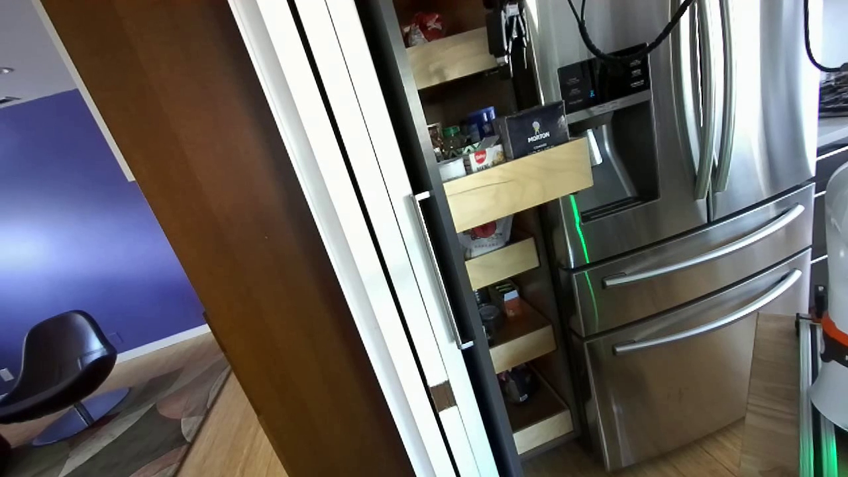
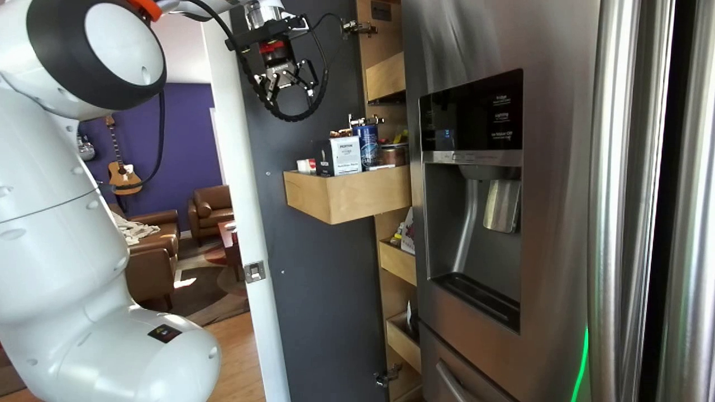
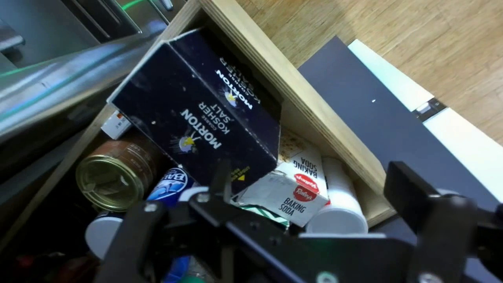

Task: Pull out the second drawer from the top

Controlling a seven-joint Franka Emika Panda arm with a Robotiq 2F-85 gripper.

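The second visible drawer from the top is pale wood and stands pulled out well past the other drawers; its front shows in both exterior views (image 1: 520,185) (image 2: 368,195). Its rim shows in the wrist view (image 3: 294,86). It holds a dark Morton salt box (image 3: 196,114), a baking soda box (image 3: 290,192), a white container (image 3: 340,212) and cans. My gripper (image 2: 290,92) is open and empty above the drawer, apart from it. In the wrist view its fingers (image 3: 314,181) are spread wide over the drawer's contents. It also shows at the top of an exterior view (image 1: 509,50).
The top drawer (image 1: 450,56) and lower drawers (image 1: 503,262) sit inside the cabinet. An open dark cabinet door (image 2: 324,279) stands beside the drawers. A steel refrigerator (image 2: 475,39) stands close on the other side. A cable (image 2: 296,116) loops below the gripper.
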